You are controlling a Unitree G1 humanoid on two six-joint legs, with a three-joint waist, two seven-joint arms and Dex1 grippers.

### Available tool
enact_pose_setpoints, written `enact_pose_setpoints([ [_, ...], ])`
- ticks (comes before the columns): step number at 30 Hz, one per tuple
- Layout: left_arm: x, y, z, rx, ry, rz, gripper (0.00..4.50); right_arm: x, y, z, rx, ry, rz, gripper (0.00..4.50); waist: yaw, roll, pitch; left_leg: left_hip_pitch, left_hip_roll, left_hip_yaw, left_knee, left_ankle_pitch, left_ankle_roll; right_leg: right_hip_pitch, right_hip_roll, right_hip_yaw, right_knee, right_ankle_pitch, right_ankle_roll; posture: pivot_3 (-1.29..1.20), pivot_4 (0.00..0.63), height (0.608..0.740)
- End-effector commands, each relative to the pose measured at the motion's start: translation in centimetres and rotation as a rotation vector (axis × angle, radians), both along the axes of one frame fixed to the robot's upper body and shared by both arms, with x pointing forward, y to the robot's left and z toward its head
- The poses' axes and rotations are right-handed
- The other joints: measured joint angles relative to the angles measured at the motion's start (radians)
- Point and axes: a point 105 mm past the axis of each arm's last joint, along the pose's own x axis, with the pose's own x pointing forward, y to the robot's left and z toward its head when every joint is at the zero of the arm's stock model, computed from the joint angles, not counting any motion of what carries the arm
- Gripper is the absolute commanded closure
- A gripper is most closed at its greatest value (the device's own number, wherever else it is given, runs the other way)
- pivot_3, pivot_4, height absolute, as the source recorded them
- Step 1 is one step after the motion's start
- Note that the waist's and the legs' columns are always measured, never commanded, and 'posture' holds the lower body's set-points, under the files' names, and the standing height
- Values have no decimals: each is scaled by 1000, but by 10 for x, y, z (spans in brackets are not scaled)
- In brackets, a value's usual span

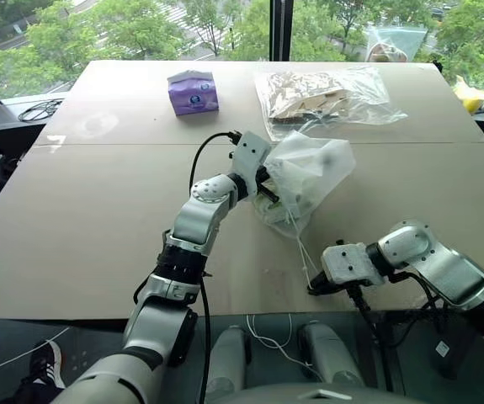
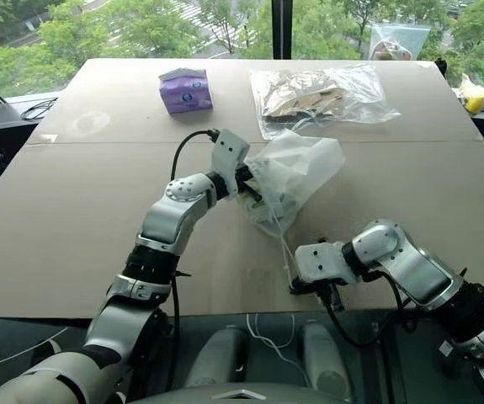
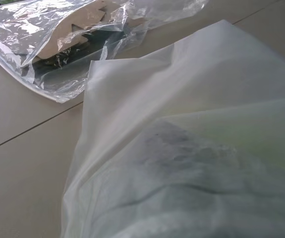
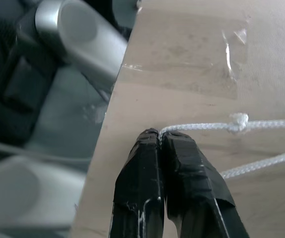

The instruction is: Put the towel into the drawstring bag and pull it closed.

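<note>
My left pincer, shut on the bag, anchors it while my right pincer, clamped on the cord, pulls to cinch the mouth.

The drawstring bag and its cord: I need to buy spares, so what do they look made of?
The drawstring bag looks like thin, milky, translucent plastic film: it crumples softly, and a pale green shape shows through it. The cord looks like white braided string, probably cotton or nylon: twisted strands and a knot show where the right gripper pinches it.
</note>
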Motion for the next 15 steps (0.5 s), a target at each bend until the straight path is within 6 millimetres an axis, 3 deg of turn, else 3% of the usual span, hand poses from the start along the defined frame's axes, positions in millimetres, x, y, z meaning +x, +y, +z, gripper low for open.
enact_pose_setpoints([
  [1, -2, -4, 15, -12, -63, -11, 4500, 8, -16, -13, -160, -147, 88, 4329, 1, 0, 0, 0, 0, 0, 1, 0, 0, 0, 0, 0, 0, 0, 0, 0, 150, 740],
  [4, -2, -5, 14, -13, -61, -14, 4500, 12, -19, -17, -208, -244, 186, 4329, 1, -1, 0, 1, 0, 0, 1, 0, 0, 2, 0, 0, 0, 1, 1, 0, 150, 740],
  [8, -2, -7, 14, -16, -58, -20, 4500, 7, -16, -18, -164, -248, 263, 4329, 1, -1, 0, 9, 0, 1, 1, 0, 0, 10, 0, 0, -1, -1, -2, 0, 150, 740],
  [10, -2, -7, 14, -16, -58, -21, 4500, 14, -1, -8, -34, -255, 176, 4329, 0, -1, -1, 16, 0, 1, 0, 0, 0, 17, 0, 0, -3, -2, -3, 0, 150, 740],
  [13, -2, -7, 14, -22, -55, -18, 4500, 37, 30, 33, 324, -243, -71, 4329, -8, -2, 0, 17, 1, 1, 1, 0, 0, 18, 0, 0, -3, -2, -3, 0, 150, 740],
  [15, -3, -7, 14, -24, -53, -18, 4500, 44, 35, 53, 481, -175, -182, 4329, -8, -1, 0, 17, 1, 1, 1, 0, 0, 16, 0, 1, -1, -1, -3, 0, 150, 740],
])
